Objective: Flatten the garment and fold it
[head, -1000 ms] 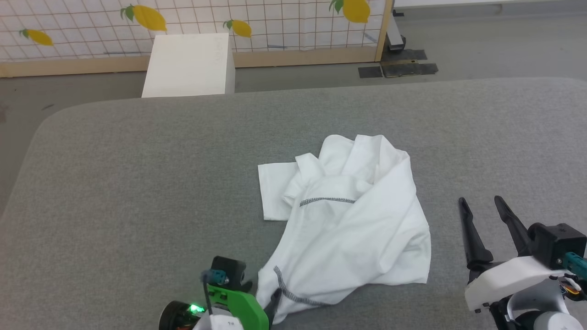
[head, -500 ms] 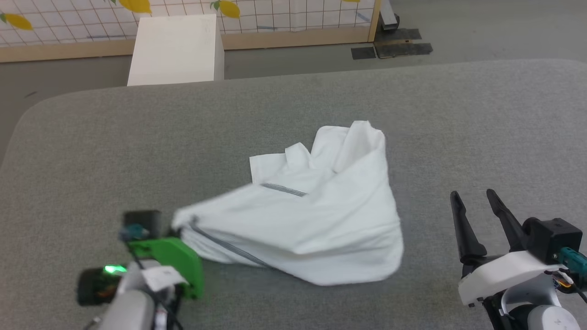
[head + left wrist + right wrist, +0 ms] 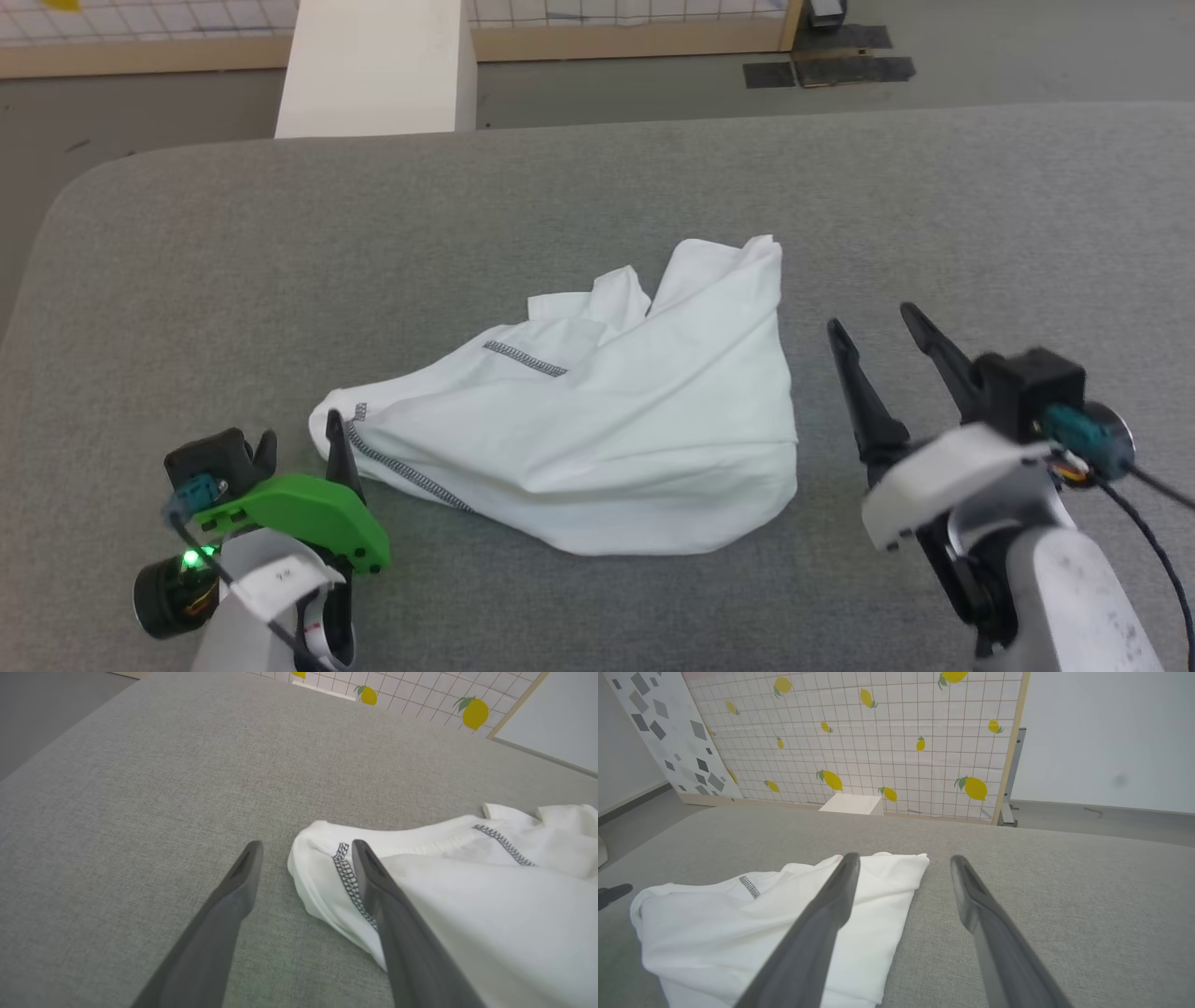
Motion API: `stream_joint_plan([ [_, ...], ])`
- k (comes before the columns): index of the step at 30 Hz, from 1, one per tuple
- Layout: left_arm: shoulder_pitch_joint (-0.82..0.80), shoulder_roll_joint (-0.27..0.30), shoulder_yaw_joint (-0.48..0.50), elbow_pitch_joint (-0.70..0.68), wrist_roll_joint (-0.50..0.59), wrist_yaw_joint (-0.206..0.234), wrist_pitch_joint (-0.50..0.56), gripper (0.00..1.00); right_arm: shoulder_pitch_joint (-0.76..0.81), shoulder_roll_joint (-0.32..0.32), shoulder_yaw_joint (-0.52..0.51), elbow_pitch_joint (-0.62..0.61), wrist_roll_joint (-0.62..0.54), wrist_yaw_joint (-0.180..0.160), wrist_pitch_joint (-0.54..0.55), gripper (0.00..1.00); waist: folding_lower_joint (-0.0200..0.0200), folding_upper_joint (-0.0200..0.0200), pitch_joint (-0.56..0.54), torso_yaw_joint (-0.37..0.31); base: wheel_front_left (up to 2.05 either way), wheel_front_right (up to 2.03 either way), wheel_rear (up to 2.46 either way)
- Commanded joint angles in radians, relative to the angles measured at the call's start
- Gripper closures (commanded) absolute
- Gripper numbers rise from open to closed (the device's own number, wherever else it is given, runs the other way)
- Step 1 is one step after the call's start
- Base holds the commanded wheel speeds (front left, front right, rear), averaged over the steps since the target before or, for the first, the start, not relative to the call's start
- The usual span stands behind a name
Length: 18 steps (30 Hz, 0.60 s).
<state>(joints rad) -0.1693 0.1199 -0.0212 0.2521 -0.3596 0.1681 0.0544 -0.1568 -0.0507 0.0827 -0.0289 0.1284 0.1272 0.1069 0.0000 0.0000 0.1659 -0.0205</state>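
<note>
Two dark-fingered grippers flank a white T-shirt on our grey padded table (image 3: pixel 187 280). The garment (image 3: pixel 597 411) lies in a rumpled, roughly triangular heap near the middle of the table. One corner is drawn out to a rounded point toward our left, and a peak of fabric sits at the far right. Short lines of dark-grey stitching show beside that left corner and on the upper layer. Our left gripper (image 3: pixel 301 431) sits at the near left, just beside the pointed corner, its fingers spread apart and gripping nothing. In the left wrist view the stitched corner lies in the gap between the two fingers. The finger on that view's right crosses in front of the fabric, though we cannot tell whether it touches. Our right gripper (image 3: pixel 870 319) is near the shirt's right edge, likewise spread wide and empty, fingers pointing away from us. In the right wrist view one finger crosses in front of the fabric and the other is over bare table. Beyond the table's far edge stands a white box (image 3: pixel 373 65), and behind it a gridded panel (image 3: pixel 878 742) printed with lemons.
</note>
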Motion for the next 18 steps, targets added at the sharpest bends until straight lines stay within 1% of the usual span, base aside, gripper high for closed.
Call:
stream_joint_plan([
  [1,0.005,-0.008,0.001,-0.008,-0.005,-0.010,-0.052,0.00,-0.038,0.000,0.005,0.021,-0.003,0.003,0.020,0.00,0.0000,0.0000,0.017,0.023,0.00,0.00,0.00],
  [3,0.002,-0.020,-0.010,-0.018,0.002,-0.026,-0.152,0.00,-0.089,0.000,0.001,0.068,-0.004,0.003,0.059,0.00,0.0000,0.0000,0.030,0.043,0.00,0.00,0.00],
  [5,-0.007,-0.030,-0.026,-0.024,0.016,-0.042,-0.252,0.00,-0.155,0.000,-0.025,0.136,0.009,0.003,0.104,0.00,0.0000,0.0000,0.046,0.066,0.00,0.00,0.00],
  [7,-0.018,-0.036,-0.037,-0.030,0.029,-0.053,-0.291,0.00,-0.210,0.000,-0.059,0.199,0.020,0.003,0.139,0.00,0.0000,0.0000,0.062,0.086,0.00,0.00,0.00],
  [11,-0.047,-0.050,-0.056,-0.058,0.056,-0.073,-0.314,0.00,-0.328,0.000,-0.112,0.355,0.040,0.003,0.236,0.00,0.0000,0.0000,0.098,0.130,0.00,0.00,0.00],
  [13,-0.056,-0.057,-0.056,-0.096,0.071,-0.082,-0.315,0.00,-0.382,0.000,-0.124,0.438,0.047,0.003,0.304,0.00,0.0000,0.0000,0.117,0.150,0.00,0.00,0.00],
  [15,-0.056,-0.062,-0.057,-0.115,0.079,-0.090,-0.316,0.00,-0.419,0.000,-0.120,0.503,0.038,0.003,0.376,0.00,0.0000,0.0000,0.132,0.164,0.00,0.00,0.00],
  [18,-0.054,-0.066,-0.057,-0.128,0.084,-0.098,-0.316,0.00,-0.455,0.000,-0.095,0.562,0.039,0.003,0.463,0.00,0.0000,0.0000,0.146,0.177,0.00,0.00,0.00],
])
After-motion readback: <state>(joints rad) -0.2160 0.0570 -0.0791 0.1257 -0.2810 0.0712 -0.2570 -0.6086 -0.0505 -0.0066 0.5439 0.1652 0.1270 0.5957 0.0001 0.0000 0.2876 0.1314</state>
